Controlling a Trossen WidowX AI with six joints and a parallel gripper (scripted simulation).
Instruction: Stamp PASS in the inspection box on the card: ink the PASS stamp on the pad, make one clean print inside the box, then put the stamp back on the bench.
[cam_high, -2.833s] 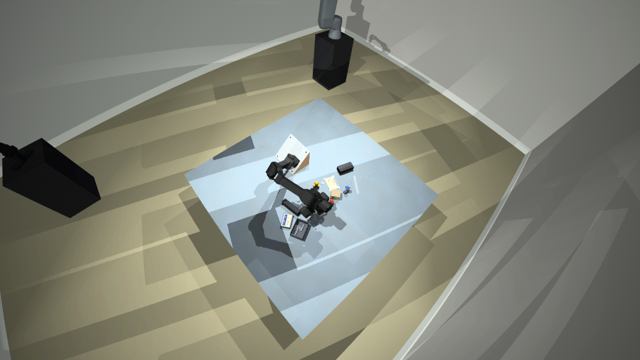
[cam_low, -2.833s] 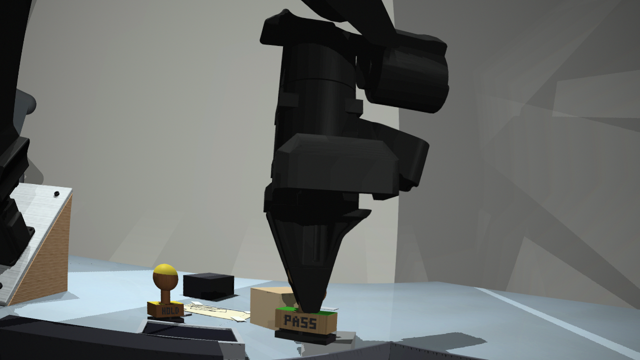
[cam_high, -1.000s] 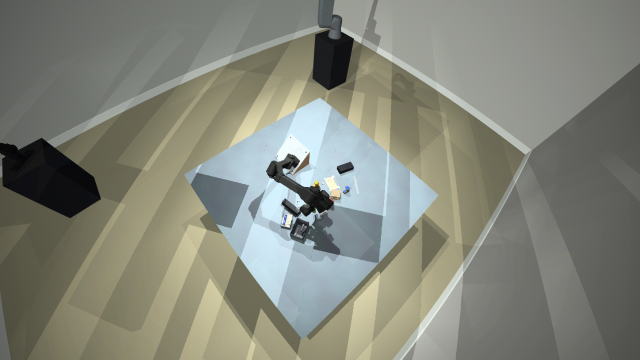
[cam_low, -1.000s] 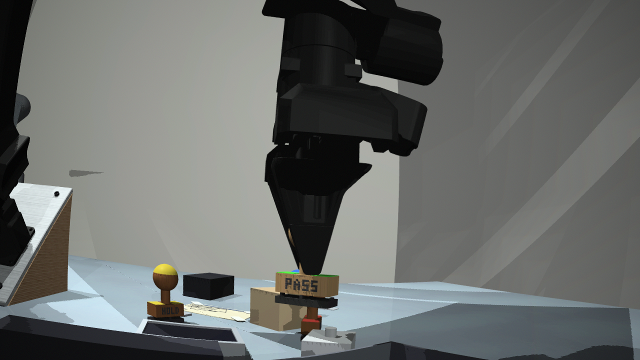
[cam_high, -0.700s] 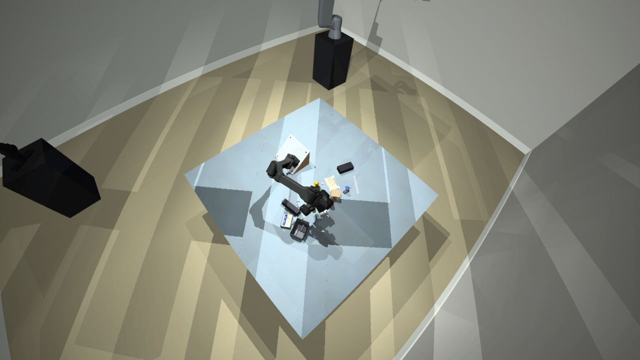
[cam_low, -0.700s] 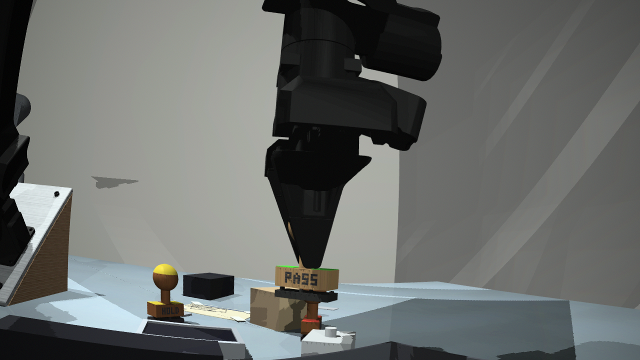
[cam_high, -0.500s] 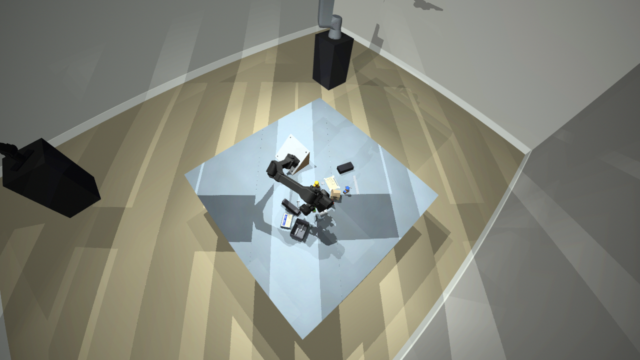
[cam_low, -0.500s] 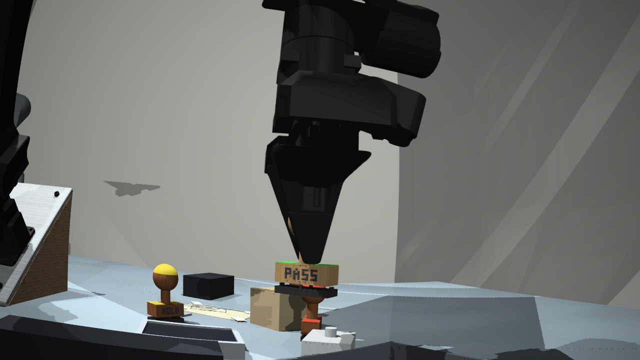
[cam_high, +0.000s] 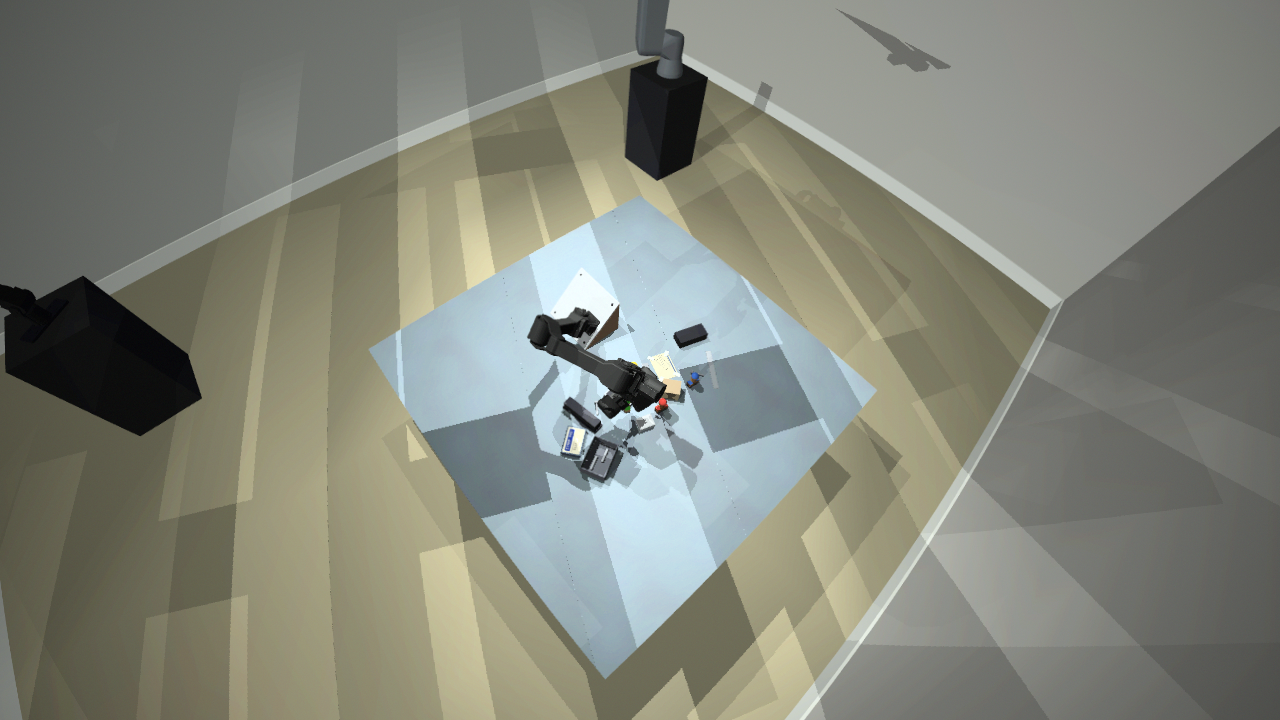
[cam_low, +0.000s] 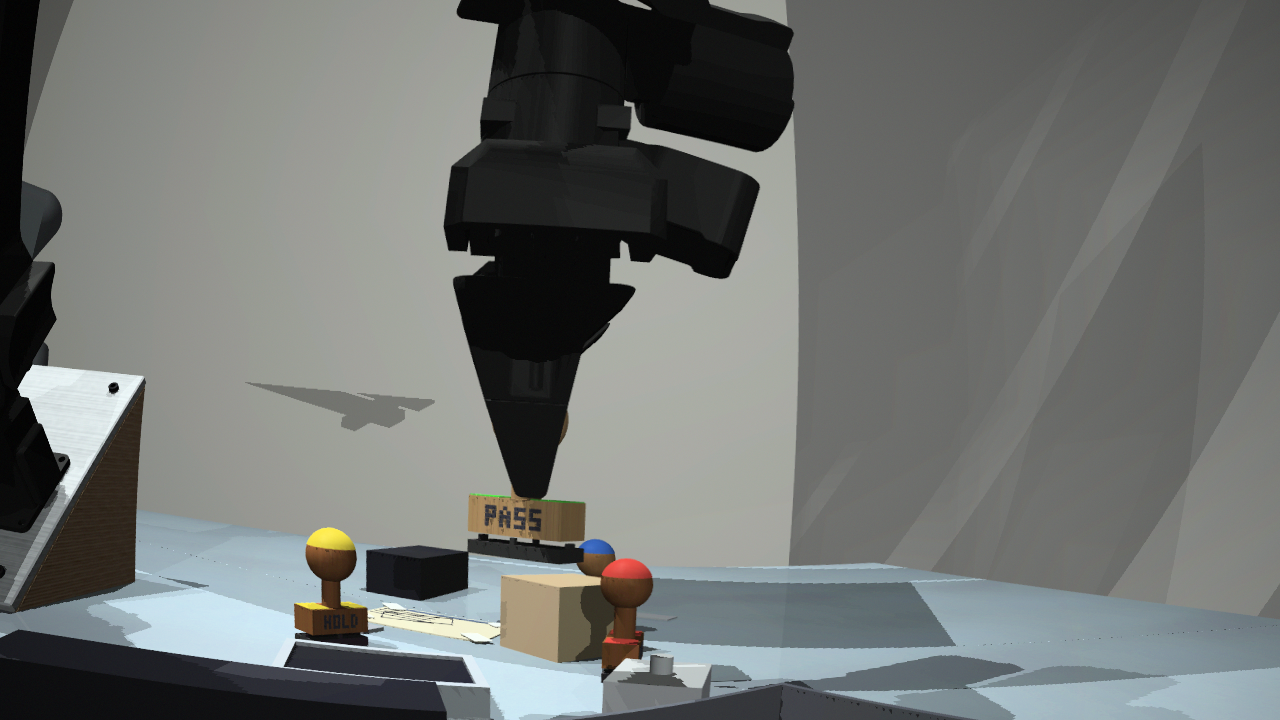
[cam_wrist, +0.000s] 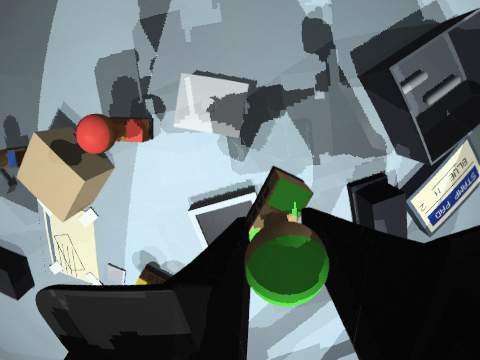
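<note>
My gripper is shut on the handle of the green-topped PASS stamp. The stamp is upright in the air, its dark underside clear of the bench. An open pad with a pale rim and dark surface lies below; my left finger hides part of it in the wrist view. The cream card lies beyond the tan block, with dark line marks and pale corner pieces. The block covers part of it in the wrist view, and its inspection box is not clearly readable.
The tan block stands beside the card. Red, blue and yellow HOLD stamps stand nearby. A grey block, a labelled stamp-pad tin and a dark bin are also around.
</note>
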